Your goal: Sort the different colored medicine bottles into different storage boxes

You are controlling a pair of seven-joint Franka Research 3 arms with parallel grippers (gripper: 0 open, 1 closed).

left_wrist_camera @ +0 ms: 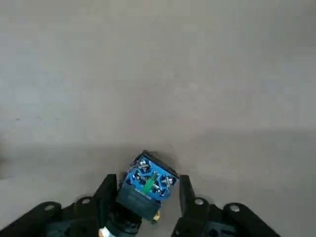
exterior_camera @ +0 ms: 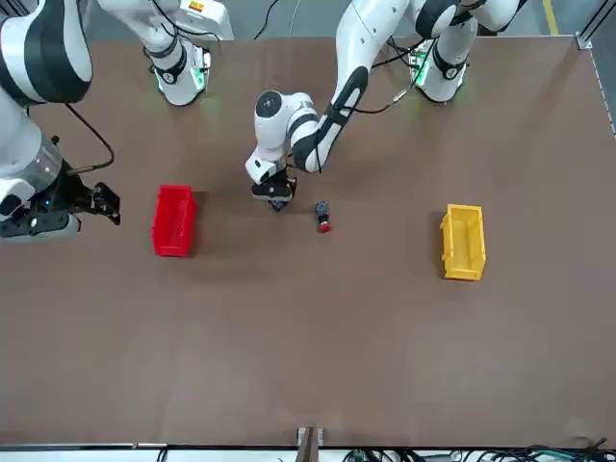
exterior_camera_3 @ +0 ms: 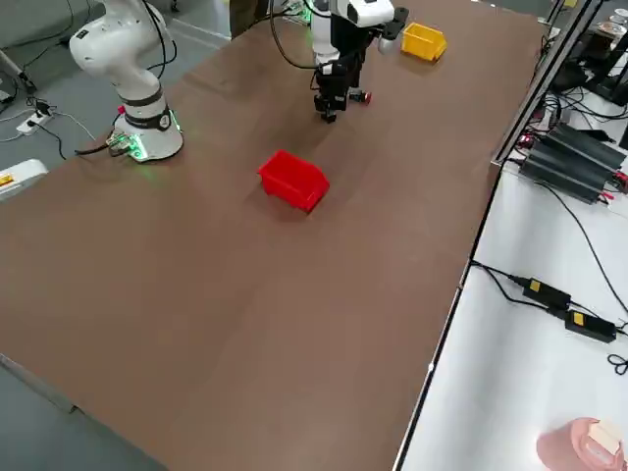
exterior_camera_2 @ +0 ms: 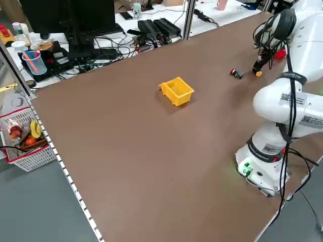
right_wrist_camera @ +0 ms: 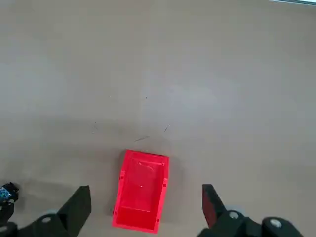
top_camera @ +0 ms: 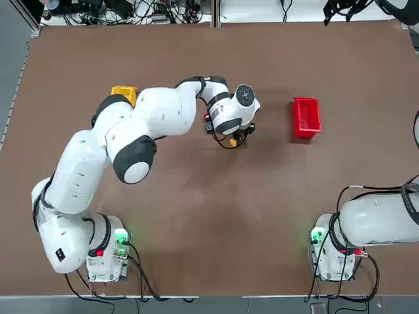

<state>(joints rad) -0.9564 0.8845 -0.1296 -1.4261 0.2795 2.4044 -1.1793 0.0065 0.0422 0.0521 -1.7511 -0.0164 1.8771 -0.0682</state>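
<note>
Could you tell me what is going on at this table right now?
The left arm has reached to mid-table, and its tool brackets the yellow-capped bottle lying on the table. The red-capped bottle lies on its side nearby. The red box and the yellow box look empty. The right tool is parked, open, on the red box's side of the table.

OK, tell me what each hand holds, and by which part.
Left hand straddles the yellow-capped bottle, fingers against its dark body. Right hand holds nothing.
</note>
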